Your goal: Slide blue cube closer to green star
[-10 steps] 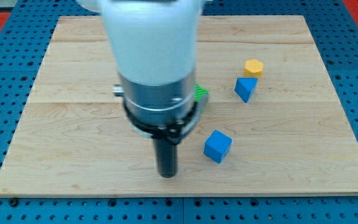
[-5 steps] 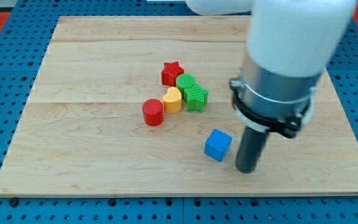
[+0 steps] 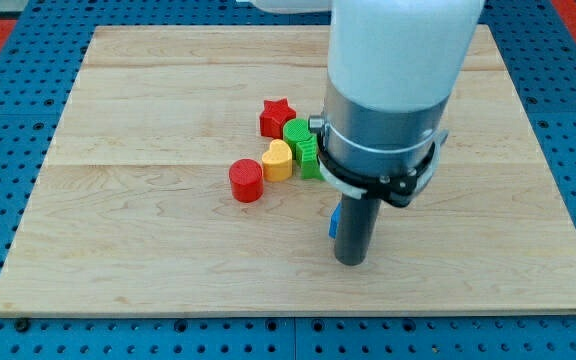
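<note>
The blue cube (image 3: 334, 221) shows only as a thin blue sliver at the left side of my rod; the rest is hidden behind it. My tip (image 3: 351, 261) rests on the board right at the cube, on its right and lower side. The green star (image 3: 309, 156) lies above the cube, partly hidden by the arm's body, at the right end of a small cluster of blocks.
A green block (image 3: 297, 131), a red star (image 3: 277, 116), a yellow heart (image 3: 278, 160) and a red cylinder (image 3: 246, 180) form the cluster beside the green star. The arm's wide body hides the board's upper right. The wooden board (image 3: 118, 230) sits on a blue pegboard.
My rod swung from the cube's left to its right, then moved back left onto the cube. It now covers most of the cube.
</note>
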Controlling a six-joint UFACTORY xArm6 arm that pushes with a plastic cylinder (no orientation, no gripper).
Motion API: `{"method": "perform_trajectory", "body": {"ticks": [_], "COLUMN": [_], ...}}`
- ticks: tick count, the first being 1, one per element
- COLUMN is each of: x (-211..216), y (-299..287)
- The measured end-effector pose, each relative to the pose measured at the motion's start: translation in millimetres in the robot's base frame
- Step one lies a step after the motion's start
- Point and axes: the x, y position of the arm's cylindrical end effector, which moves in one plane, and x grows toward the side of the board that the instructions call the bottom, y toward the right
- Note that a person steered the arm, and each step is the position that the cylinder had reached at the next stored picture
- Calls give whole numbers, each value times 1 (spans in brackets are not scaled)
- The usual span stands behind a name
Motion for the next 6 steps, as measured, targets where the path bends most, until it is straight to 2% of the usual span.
{"method": "perform_trajectory", "body": {"ticks": [3,6], "x": [-53,-43], "y": [0,21]}}
